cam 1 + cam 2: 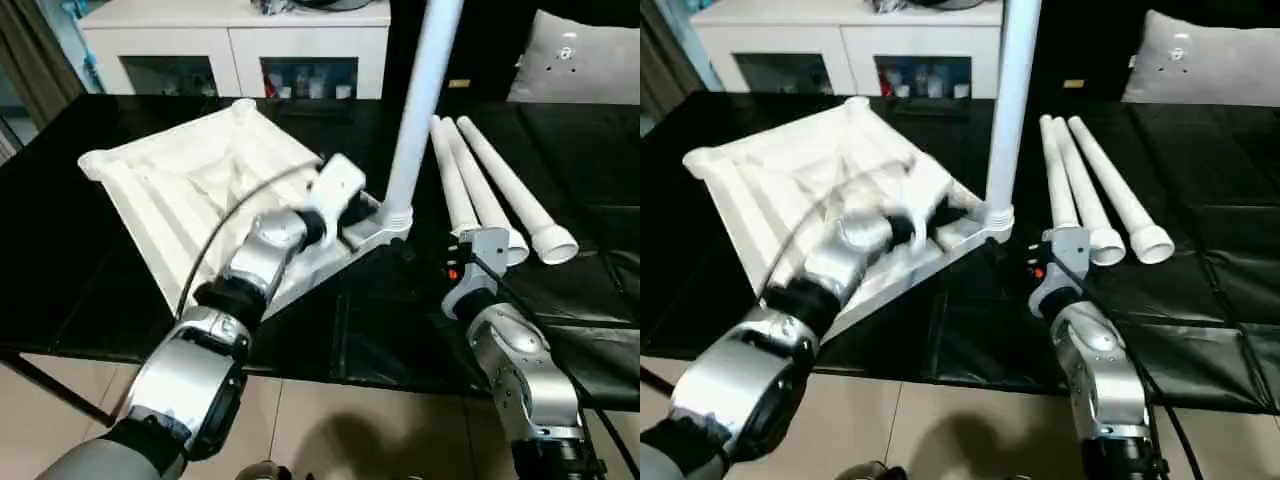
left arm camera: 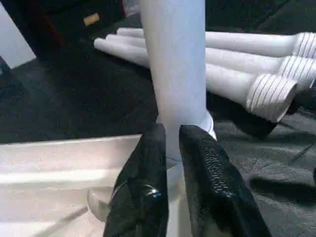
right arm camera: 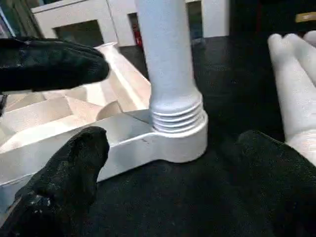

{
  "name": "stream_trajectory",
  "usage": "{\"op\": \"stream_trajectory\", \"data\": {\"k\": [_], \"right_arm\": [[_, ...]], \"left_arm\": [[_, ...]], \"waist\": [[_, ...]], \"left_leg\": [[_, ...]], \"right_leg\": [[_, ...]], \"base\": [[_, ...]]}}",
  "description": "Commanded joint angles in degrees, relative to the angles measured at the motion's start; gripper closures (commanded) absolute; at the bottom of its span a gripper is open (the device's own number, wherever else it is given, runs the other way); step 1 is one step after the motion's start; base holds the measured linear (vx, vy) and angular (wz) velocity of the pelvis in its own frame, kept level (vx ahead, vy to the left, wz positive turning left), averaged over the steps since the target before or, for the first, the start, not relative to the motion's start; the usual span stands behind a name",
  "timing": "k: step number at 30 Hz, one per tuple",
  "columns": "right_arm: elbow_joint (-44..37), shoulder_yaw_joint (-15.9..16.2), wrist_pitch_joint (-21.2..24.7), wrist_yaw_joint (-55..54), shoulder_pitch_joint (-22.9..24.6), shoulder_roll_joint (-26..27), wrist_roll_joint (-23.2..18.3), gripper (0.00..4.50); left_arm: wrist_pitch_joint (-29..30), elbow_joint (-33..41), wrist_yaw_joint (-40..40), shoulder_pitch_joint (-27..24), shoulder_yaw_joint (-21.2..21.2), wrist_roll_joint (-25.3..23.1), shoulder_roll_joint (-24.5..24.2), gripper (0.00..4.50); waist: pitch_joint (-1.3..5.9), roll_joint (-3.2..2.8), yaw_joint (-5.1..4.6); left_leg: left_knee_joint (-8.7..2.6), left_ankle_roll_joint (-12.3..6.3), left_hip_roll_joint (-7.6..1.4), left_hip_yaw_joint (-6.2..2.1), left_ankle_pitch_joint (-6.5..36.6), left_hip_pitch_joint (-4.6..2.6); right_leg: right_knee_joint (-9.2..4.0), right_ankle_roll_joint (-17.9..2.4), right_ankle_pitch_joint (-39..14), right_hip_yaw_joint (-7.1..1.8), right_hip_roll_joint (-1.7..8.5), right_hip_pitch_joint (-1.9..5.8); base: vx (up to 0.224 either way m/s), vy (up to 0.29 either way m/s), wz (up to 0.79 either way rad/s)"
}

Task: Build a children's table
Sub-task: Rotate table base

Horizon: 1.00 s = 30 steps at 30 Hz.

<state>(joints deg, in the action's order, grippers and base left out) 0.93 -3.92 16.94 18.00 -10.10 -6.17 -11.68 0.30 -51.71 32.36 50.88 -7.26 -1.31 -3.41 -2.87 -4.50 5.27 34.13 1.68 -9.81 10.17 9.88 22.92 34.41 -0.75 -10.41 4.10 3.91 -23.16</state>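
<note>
The white tabletop (image 1: 180, 190) lies ribbed side up on a black surface. One white leg (image 1: 420, 90) stands upright in the right-hand corner socket (image 3: 173, 143), its threaded base seated there. My left gripper (image 2: 170, 131) hovers over that corner just in front of the leg, fingers nearly together with nothing between them. My right gripper (image 3: 173, 140) faces the socket from the other side, its fingers (image 3: 84, 153) spread wide, apart from the leg. Three more legs (image 1: 490, 190) lie side by side to the right.
The black work surface (image 1: 60, 260) ends at a front edge close to my arms, with tiled floor below. A white cabinet (image 1: 230, 40) stands behind it. A grey cushion (image 1: 585, 55) rests at the back right.
</note>
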Motion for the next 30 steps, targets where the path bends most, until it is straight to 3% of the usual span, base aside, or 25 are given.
{"op": "stream_trajectory", "data": {"k": [1, 4, 5, 7, 9, 15, 16, 17, 19, 20, 24, 30], "right_arm": [[-1.48, 1.62, 0.87, 1.05, 1.13, -0.48, -0.10, 0.00], [-2.02, 2.40, 0.95, 1.70, 1.96, -0.60, -0.07, 0.00], [-2.37, 2.65, 1.26, 2.15, 2.26, -0.63, -0.39, 0.00], [-2.70, 2.97, 1.44, 2.53, 2.48, -0.77, -0.48, 0.00], [-3.33, 3.98, 1.97, 3.36, 2.82, -1.56, -0.06, 0.00], [-4.19, 7.00, 3.00, 6.66, 3.04, -3.91, 0.72, 0.00], [-4.28, 7.37, 3.13, 7.08, 3.02, -4.15, 0.79, 0.00], [-4.26, 7.96, 3.15, 7.67, 2.92, -4.51, 1.10, 0.00], [-4.23, 8.35, 3.38, 8.07, 2.77, -4.80, 1.06, 0.00], [-4.07, 8.90, 3.63, 8.57, 2.56, -5.18, 1.21, 0.00], [-3.83, 10.09, 3.90, 9.84, 2.14, -5.89, 1.46, 0.00], [-1.08, 11.11, 3.77, 10.27, 0.02, -6.10, 1.93, 0.00]], "left_arm": [[3.01, 6.46, 3.73, -3.70, 0.45, 0.43, -3.81, 3.83], [7.01, 15.99, 8.80, -8.84, 0.04, 1.61, -7.67, 3.83], [8.00, 19.22, 10.62, -10.65, -0.36, 1.92, -9.69, 3.83], [8.82, 21.42, 11.52, -11.91, -0.54, 1.77, -11.41, 3.83], [13.92, 27.64, 12.06, -15.04, 0.18, 0.50, -16.78, 3.83], [25.72, 42.16, 16.58, -22.51, 1.30, -1.76, -28.34, 3.83], [27.46, 44.17, 17.13, -23.48, 1.38, -2.18, -29.91, 4.12], [29.48, 45.93, 16.90, -24.46, 2.18, -3.71, -32.47, 4.20], [31.58, 47.13, 16.34, -25.03, 2.24, -4.96, -35.19, 4.20], [33.16, 47.45, 16.36, -25.36, 2.06, -6.61, -38.03, 4.38], [36.01, 48.53, 16.60, -26.02, 1.21, -8.72, -42.16, 4.38], [39.21, 50.79, 17.79, -27.43, -0.97, -8.08, -42.73, 4.38]], "waist": [[4.00, 0.73, 0.12], [4.20, 0.43, -0.12], [4.17, 0.17, -0.28], [3.99, -0.02, -0.23], [3.94, -0.40, -0.21], [3.64, -0.67, -0.54], [3.54, -0.44, -0.63], [3.57, -0.64, -0.54], [3.42, -0.80, -0.59], [3.39, -0.37, -0.42], [3.20, -0.32, -0.49], [3.45, -0.42, -0.44]], "left_leg": [[-3.85, -4.60, -3.15, -1.64, 10.43, -1.08], [-4.06, -3.86, -3.70, -1.84, 10.61, -1.16], [-3.91, -3.66, -3.50, -1.54, 11.09, -1.42], [-4.14, -2.73, -3.56, -1.54, 12.91, -1.60], [-4.57, -1.07, -3.85, -1.86, 14.67, -1.73], [-4.74, 0.49, -3.53, -1.75, 15.94, -1.81], [-4.77, 0.47, -3.44, -1.67, 16.29, -1.81], [-4.75, 0.62, -3.47, -1.73, 16.37, -1.92], [-4.79, 0.86, -3.36, -1.74, 17.59, -2.05], [-4.82, 1.05, -3.30, -1.83, 18.05, -2.11], [-5.04, 1.67, -3.25, -1.94, 19.04, -2.21], [-4.85, 1.56, -3.20, -1.91, 17.11, -2.07]], "right_leg": [[-4.45, -10.67, -11.60, -2.54, 4.99, 3.31], [-3.93, -11.39, -10.38, -2.68, 5.22, 3.27], [-4.11, -11.47, -10.36, -2.70, 4.79, 2.67], [-4.23, -11.24, -11.80, -2.77, 4.71, 2.51], [-3.89, -10.71, -11.83, -2.85, 4.70, 2.53], [-3.87, -9.97, -12.76, -3.05, 4.60, 2.33], [-3.99, -9.88, -13.40, -3.05, 4.47, 2.25], [-3.98, -9.75, -14.05, -3.10, 4.56, 2.21], [-4.21, -9.29, -15.77, -3.09, 4.41, 1.92], [-4.19, -8.98, -17.30, -3.11, 4.53, 1.97], [-4.36, -7.90, -19.48, -3.25, 4.41, 1.73], [-3.95, -9.33, -15.83, -3.29, 4.52, 1.94]], "base": [[0.000, 0.000, 0.00], [0.000, 0.000, 0.00], [0.000, 0.000, 0.00], [0.000, 0.000, 0.00], [0.000, 0.000, 0.00], [0.000, 0.000, 0.00], [0.000, 0.000, 0.00], [0.000, 0.000, 0.00], [0.000, 0.000, 0.00], [0.000, 0.000, 0.00], [0.000, 0.000, 0.00], [0.000, 0.000, 0.00]]}}
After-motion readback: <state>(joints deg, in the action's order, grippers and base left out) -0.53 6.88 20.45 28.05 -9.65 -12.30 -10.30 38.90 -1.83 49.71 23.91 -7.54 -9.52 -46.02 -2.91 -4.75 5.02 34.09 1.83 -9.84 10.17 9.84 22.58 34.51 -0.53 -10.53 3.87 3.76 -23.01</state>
